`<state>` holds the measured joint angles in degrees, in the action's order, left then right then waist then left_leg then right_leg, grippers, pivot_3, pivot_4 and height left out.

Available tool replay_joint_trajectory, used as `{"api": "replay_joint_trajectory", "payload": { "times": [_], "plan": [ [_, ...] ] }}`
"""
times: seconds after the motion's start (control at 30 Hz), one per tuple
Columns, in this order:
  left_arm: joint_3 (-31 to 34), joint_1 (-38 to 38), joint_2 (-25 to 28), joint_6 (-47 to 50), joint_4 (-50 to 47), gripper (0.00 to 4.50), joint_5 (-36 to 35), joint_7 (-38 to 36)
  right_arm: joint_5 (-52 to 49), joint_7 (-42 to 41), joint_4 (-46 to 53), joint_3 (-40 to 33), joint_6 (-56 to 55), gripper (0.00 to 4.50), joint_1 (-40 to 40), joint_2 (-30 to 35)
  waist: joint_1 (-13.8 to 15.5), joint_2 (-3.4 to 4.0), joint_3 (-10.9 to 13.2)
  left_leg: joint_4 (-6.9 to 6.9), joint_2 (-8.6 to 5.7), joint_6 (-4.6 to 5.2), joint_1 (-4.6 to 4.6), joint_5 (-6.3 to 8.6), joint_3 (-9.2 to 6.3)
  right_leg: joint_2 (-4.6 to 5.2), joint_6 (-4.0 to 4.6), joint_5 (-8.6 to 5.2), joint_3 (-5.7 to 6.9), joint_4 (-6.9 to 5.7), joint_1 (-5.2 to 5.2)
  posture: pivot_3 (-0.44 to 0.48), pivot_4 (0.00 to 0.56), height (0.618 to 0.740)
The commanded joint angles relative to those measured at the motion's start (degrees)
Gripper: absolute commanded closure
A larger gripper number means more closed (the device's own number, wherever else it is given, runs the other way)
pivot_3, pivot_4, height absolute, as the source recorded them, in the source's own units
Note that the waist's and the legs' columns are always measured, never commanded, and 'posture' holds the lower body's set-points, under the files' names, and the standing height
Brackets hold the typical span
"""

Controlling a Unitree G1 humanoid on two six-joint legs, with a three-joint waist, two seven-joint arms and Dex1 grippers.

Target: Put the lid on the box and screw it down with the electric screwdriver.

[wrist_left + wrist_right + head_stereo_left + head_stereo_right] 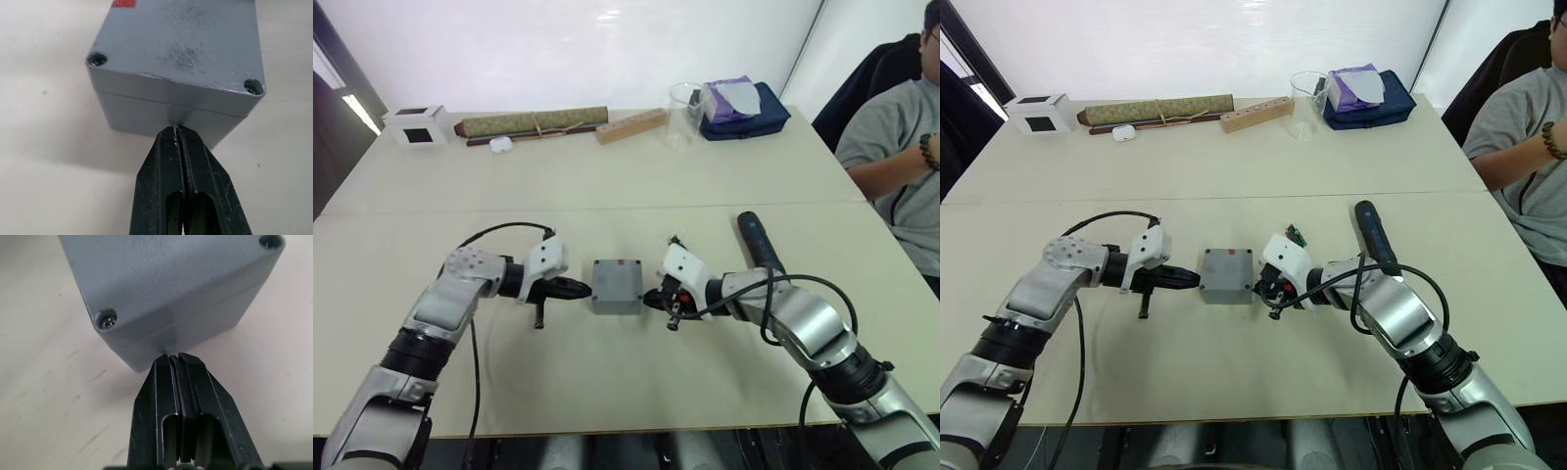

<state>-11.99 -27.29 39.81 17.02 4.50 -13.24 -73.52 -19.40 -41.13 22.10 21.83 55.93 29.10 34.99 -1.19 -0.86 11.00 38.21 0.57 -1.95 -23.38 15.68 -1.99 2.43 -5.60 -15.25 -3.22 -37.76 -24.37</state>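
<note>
The grey box [616, 294] sits mid-table with the grey lid [617, 277] lying flush on top, a small red mark near its far edge. A screw head shows in one corner hole [107, 320]. My left gripper [585, 287] is shut, its tips pressed against the box's left wall [161, 115]. My right gripper [649, 296] is shut too, its tips touching the box's right wall [195, 313]. The dark electric screwdriver [760, 241] lies on the table behind my right arm, held by nothing.
Along the far edge stand a white cube [417, 124], a rolled olive bundle [530, 122], a wooden block [631, 125], a clear cup [684, 106] and a blue bag [744, 108]. A person [901, 147] sits at the right side.
</note>
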Motion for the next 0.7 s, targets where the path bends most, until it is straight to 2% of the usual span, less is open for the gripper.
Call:
{"api": "replay_joint_trajectory", "payload": {
  "times": [0.03,0.17,0.23,0.27,0.43,0.47,0.5,0.57,0.6,0.7],
  "plan": [
    [4.86,1.64,3.4,1.23,-6.16,4.5,-3.54,-0.75,1.01,2.64,4.63,-6.57,-2.77,4.35,-1.78,1.39,0.09,0.0,0.0,0.0,0.01,0.0,-0.01,0.0,-0.01,0.0,0.0,0.0,0.0,0.0,-0.02,0.0,0.15,0.736],
    [8.23,1.8,5.3,4.46,-10.67,4.5,-7.04,0.04,1.93,5.79,4.74,-12.68,-6.19,4.35,-4.31,1.25,0.39,-0.01,0.0,0.03,-0.01,-0.01,0.0,0.0,0.0,0.05,0.0,0.0,0.0,-0.07,-0.01,0.0,0.15,0.736],
    [9.46,0.89,5.59,6.03,-12.33,4.5,-8.53,0.58,2.5,7.31,3.32,-14.69,-7.72,3.82,-4.86,0.67,0.38,-0.01,0.0,0.03,-0.02,-0.01,0.0,0.0,0.0,0.07,0.0,0.0,0.0,-0.08,-0.01,0.0,0.15,0.736],
    [9.73,0.3,5.45,6.67,-12.8,4.5,-9.05,0.98,2.23,7.99,1.96,-15.77,-7.82,3.7,-4.69,-0.19,0.34,-0.01,0.0,0.03,-0.03,-0.01,0.0,0.0,0.01,0.07,0.0,0.0,0.0,-0.08,0.0,0.0,0.15,0.736],
    [9.54,-2.98,3.89,8.36,-14.14,4.5,-10.49,2.89,4.5,10.24,-6.82,-16.57,-11.92,1.61,-2.55,-3.21,0.11,-0.02,-0.01,0.03,-0.03,-0.02,0.04,-0.01,0.01,0.02,0.0,0.0,-0.01,-0.15,0.0,0.0,0.15,0.736],
    [9.28,-3.38,3.73,8.41,-14.29,4.5,-10.51,3.04,4.5,10.34,-7.9,-16.74,-12.48,1.39,-2.25,-3.81,0.04,-0.02,-0.01,0.03,-0.03,-0.02,0.04,-0.02,0.02,0.02,0.0,0.0,-0.01,-0.16,0.0,0.0,0.15,0.736],
    [8.99,-3.93,3.41,8.52,-14.4,4.5,-10.61,3.31,4.55,10.71,-9.68,-16.91,-13.1,0.8,-1.64,-4.65,-0.05,-0.01,-0.01,0.03,-0.03,-0.02,0.04,-0.02,0.02,0.01,0.0,0.0,-0.02,-0.15,0.0,0.0,0.15,0.736],
    [8.51,-4.92,2.71,8.83,-14.62,4.5,-10.81,3.84,5.09,10.75,-12.91,-16.53,-14.51,0.18,-0.41,-5.72,-0.15,-0.01,-0.01,0.03,-0.03,-0.02,0.05,-0.02,0.02,-0.01,0.0,0.0,-0.03,-0.16,-0.01,0.0,0.15,0.736],
    [8.33,-5.23,2.42,8.92,-14.64,4.5,-10.79,3.97,5.23,11.02,-14.48,-16.57,-14.51,0.05,0.2,-6.37,-0.13,-0.01,-0.01,0.02,-0.02,-0.02,0.05,-0.02,0.01,-0.02,0.01,0.0,-0.03,-0.17,-0.01,0.0,0.15,0.736],
    [7.95,-5.52,1.95,9.09,-14.8,4.5,-10.52,4.2,5.12,10.81,-17.51,-17.0,-14.92,0.05,1.14,-7.54,-0.03,-0.01,-0.01,0.03,-0.03,-0.04,0.05,-0.02,0.02,-0.01,0.01,0.0,-0.03,-0.19,-0.01,0.0,0.15,0.736]
  ]
}}
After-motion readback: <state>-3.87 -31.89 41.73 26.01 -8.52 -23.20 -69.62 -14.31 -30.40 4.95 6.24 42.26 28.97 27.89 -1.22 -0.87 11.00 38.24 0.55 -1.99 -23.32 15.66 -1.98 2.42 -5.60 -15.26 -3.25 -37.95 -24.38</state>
